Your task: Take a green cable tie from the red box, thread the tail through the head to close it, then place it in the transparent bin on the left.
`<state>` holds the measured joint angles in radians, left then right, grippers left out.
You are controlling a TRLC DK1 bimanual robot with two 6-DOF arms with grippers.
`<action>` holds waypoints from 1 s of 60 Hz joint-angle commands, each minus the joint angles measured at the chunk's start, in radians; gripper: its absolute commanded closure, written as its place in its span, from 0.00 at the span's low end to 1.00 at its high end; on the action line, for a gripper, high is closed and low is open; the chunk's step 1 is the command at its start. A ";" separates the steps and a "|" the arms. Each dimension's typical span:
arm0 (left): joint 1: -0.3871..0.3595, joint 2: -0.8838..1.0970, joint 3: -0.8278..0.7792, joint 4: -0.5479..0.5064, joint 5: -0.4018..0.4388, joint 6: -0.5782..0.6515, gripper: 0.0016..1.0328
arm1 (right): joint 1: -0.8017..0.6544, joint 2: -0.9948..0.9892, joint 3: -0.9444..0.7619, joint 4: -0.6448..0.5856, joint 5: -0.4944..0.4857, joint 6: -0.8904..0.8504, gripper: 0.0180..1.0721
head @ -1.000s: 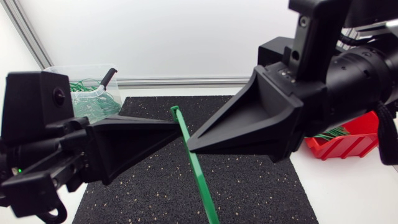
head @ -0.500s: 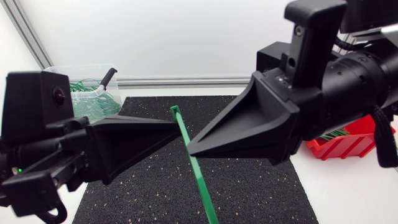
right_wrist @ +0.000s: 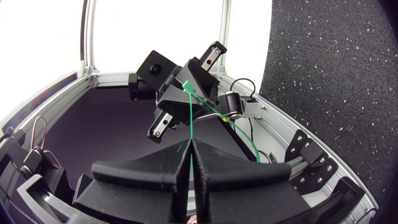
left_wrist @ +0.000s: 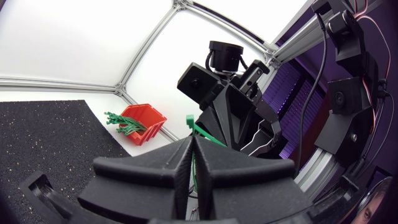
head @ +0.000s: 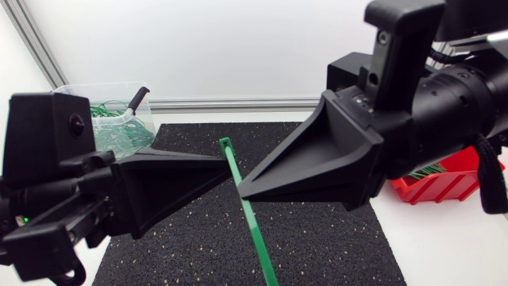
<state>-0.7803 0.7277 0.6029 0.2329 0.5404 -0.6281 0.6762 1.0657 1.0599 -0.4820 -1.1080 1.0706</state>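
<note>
My left pincer (head: 225,164) is clamped on the green cable tie (head: 254,226) just below its head. My right pincer (head: 243,187) is clamped on the same tie right beside it, and the two tips are almost meeting. The tail hangs below both pincers, over the black mat (head: 333,238). The red box (head: 448,181) sits well behind my right pincer, and the transparent bin (head: 119,127) well behind my left.
</note>
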 commanded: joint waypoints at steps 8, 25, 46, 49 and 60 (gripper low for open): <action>-0.002 0.016 0.024 0.005 0.001 0.002 0.96 | 0.013 -0.013 -0.020 0.013 -0.006 0.025 0.95; -0.002 0.015 0.028 0.003 0.001 0.002 0.96 | 0.016 -0.007 -0.023 0.016 -0.006 0.023 0.95; -0.002 0.010 0.031 0.000 0.000 0.002 0.96 | 0.006 -0.006 -0.044 0.029 -0.004 0.023 0.95; -0.002 0.010 0.032 0.000 0.000 0.002 0.96 | 0.005 -0.006 -0.046 0.029 -0.004 0.023 0.95; -0.004 0.006 0.029 -0.001 -0.003 0.002 0.96 | 0.000 -0.015 -0.046 0.029 -0.004 0.023 0.95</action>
<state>-0.7803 0.7361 0.6029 0.2287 0.5404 -0.6281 0.6846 1.0603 1.0321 -0.4644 -1.1072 1.0706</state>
